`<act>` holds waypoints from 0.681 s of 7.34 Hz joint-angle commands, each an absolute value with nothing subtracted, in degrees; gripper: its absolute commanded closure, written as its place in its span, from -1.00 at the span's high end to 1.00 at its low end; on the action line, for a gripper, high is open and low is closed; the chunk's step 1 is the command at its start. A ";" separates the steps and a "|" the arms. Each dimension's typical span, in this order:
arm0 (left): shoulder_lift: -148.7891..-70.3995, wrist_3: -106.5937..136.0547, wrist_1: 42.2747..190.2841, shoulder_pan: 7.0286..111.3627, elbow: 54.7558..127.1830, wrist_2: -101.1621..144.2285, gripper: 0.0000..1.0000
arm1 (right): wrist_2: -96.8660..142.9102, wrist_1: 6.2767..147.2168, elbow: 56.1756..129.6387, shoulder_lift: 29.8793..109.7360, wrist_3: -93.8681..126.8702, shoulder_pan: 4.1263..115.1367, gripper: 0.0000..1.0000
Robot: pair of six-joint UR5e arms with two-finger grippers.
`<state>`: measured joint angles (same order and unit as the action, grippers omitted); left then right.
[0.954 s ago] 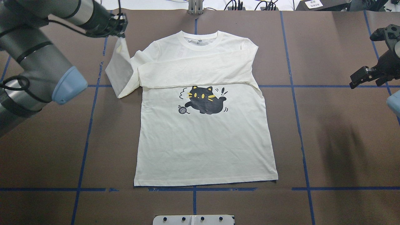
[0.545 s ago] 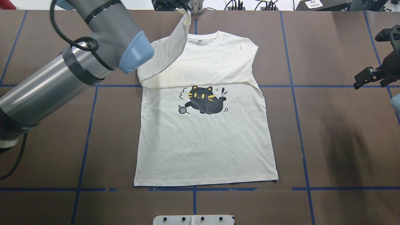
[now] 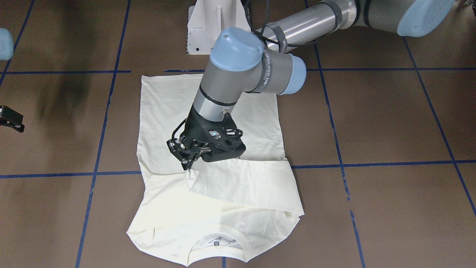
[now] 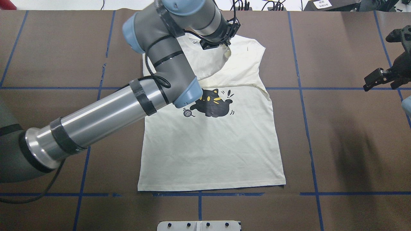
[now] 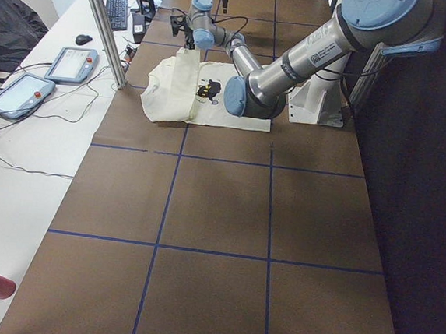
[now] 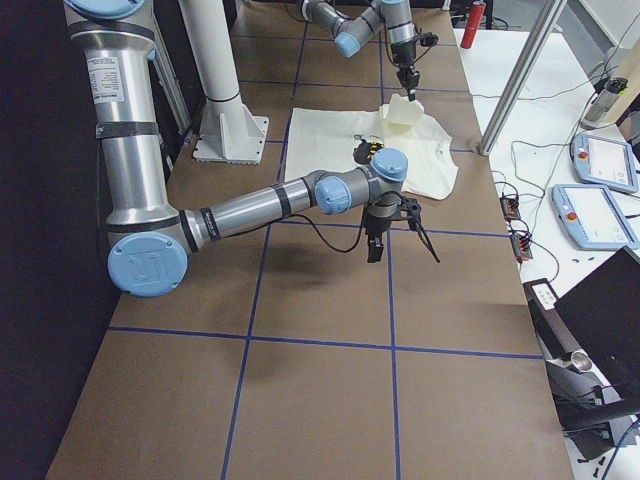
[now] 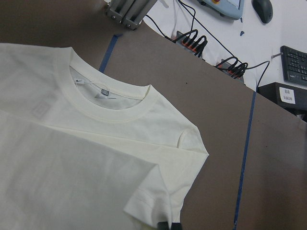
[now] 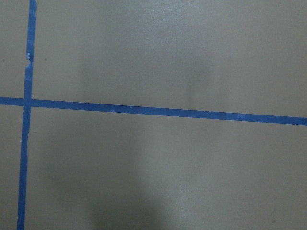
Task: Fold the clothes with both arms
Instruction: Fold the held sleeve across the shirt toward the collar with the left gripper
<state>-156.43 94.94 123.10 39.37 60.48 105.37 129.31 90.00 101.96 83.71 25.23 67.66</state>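
Observation:
The cream shirt [image 4: 212,147] lies face up on the brown table, its black cat print [image 4: 213,104] partly under my left arm. One sleeve lies folded across the chest. My left gripper [image 4: 227,48] is shut on the cuff of the other sleeve [image 4: 221,64] and holds it a little above the chest, right of the collar. It also shows in the front view [image 3: 187,165], with the sleeve [image 3: 241,182] draped across the shirt [image 3: 163,108]. The left wrist view shows the cuff [image 7: 153,201] and the collar [image 7: 110,112]. My right gripper [image 4: 379,78] is open and empty, right of the shirt.
Blue tape lines [image 4: 305,106] grid the table. The white pedestal base [image 3: 215,22] stands in front of the shirt's hem. Cables and plugs [image 4: 257,4] lie along the far edge. Teach pendants [image 6: 600,165] sit on the white side bench.
My left gripper has carried the sleeve from the shirt's left side, up past the collar, and over the chest to the right. The right arm has barely moved.

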 commanded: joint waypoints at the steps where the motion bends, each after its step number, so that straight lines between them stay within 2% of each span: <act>1: -161.27 97.38 130.14 35.61 49.95 98.72 -1.00 | 129.37 90.00 101.87 83.41 25.31 67.59 1.00; 3: -163.46 98.08 134.98 33.50 44.59 95.30 -1.00 | 129.46 90.09 101.78 83.50 25.40 67.59 1.00; 4: -164.00 99.83 137.09 32.70 43.69 94.93 0.11 | 129.46 90.00 101.78 83.41 25.40 67.59 1.00; 5: -164.00 99.67 139.20 32.17 43.59 95.01 0.99 | 129.46 90.09 101.86 83.32 25.49 67.59 1.00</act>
